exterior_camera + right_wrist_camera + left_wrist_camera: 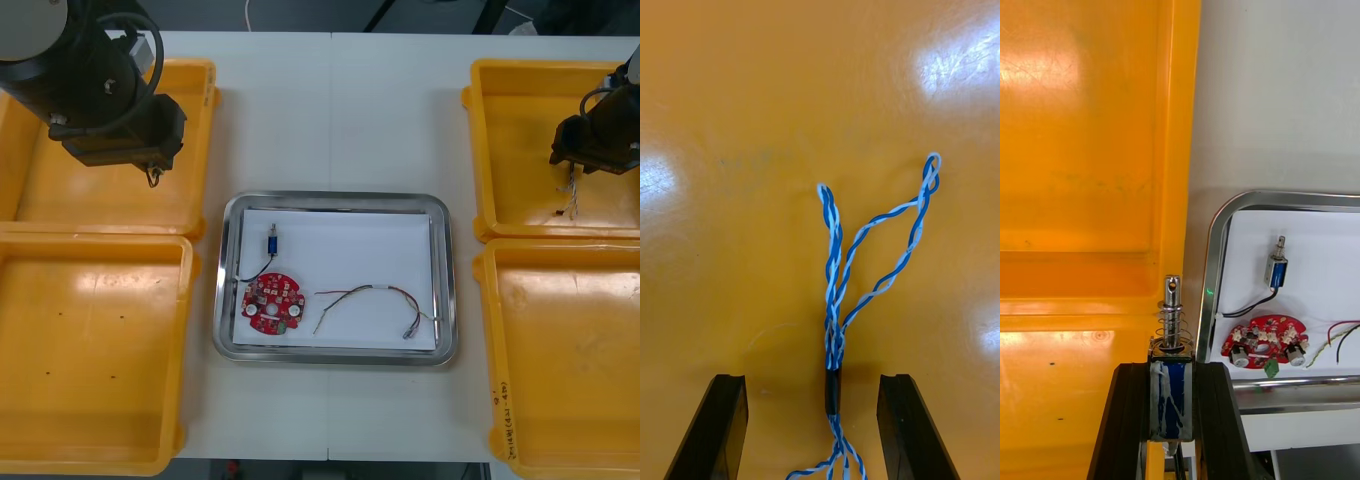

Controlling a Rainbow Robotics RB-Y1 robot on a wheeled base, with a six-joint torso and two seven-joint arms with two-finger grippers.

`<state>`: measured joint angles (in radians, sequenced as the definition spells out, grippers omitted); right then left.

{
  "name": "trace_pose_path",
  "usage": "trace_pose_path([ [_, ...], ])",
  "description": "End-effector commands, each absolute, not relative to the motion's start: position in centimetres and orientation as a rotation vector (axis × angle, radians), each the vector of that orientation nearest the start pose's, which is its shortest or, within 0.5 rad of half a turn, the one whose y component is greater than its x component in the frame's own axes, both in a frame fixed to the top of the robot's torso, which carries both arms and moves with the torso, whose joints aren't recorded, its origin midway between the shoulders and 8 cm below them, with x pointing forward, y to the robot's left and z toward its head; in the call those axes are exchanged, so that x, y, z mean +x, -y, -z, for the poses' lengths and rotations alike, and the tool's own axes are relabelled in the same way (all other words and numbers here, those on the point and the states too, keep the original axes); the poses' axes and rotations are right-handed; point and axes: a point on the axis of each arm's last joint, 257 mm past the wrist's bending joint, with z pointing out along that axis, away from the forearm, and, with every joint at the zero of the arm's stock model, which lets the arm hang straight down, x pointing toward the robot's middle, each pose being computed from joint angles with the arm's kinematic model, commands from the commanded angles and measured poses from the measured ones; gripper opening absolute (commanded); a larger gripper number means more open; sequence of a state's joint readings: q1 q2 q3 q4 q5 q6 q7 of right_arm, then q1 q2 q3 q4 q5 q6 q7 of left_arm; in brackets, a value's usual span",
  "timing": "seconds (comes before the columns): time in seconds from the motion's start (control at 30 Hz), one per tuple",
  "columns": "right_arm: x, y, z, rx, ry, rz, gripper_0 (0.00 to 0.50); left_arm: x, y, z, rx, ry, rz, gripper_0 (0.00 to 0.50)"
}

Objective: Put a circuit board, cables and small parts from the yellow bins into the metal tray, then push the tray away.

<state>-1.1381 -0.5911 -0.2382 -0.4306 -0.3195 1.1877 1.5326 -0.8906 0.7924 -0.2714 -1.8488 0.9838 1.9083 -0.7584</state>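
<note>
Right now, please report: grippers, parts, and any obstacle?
Left gripper shut on small metal part, over far left bin. Right gripper open around blue and white cable in far right bin. Tray holds circuit board; path looks free.

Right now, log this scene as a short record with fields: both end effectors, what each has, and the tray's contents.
left end effector: shut on a small metal part, above the far left yellow bin
right end effector: open, fingers astride the twisted blue and white cable in the far right yellow bin
metal tray: white inside, between the bins
in tray: red circuit board; second small metal part; red and yellow cable
</note>
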Motion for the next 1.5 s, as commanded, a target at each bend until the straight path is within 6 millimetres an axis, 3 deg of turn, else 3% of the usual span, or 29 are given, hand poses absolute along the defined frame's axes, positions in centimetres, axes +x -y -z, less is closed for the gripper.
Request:
trace_pose_path([
  [0.03, 62.7, 41.2, 19.7, 0.421, -2.582, -0.051, 0.5, 47.2, -21.3, 7.6, 0.014, -2.672, 0.105, 0.0],
  [0.93, 61.4, 40.6, 22.6, 0.421, -2.623, -0.099, 0.498, 47.3, -21.2, 7.5, 0.013, -2.669, 0.114, 0.0],
  [0.97, 61.4, 40.4, 22.7, 0.422, -2.623, -0.107, 0.415, 47.2, -21.2, 7.6, 0.013, -2.673, 0.112, 0.0],
  [1.03, 61.4, 40.4, 22.8, 0.424, -2.624, -0.112, 0.13, 47.3, -21.1, 7.6, 0.013, -2.671, 0.116, 0.0],
  [1.13, 61.4, 40.5, 22.8, 0.419, -2.624, -0.11, 0.0, 47.3, -21.2, 7.5, 0.013, -2.669, 0.114, 0.0],
  [1.5, 61.7, 40.3, 22.0, 0.377, -2.617, -0.101, 0.0, 47.2, -21.1, 7.6, 0.012, -2.672, 0.117, 0.0],
])
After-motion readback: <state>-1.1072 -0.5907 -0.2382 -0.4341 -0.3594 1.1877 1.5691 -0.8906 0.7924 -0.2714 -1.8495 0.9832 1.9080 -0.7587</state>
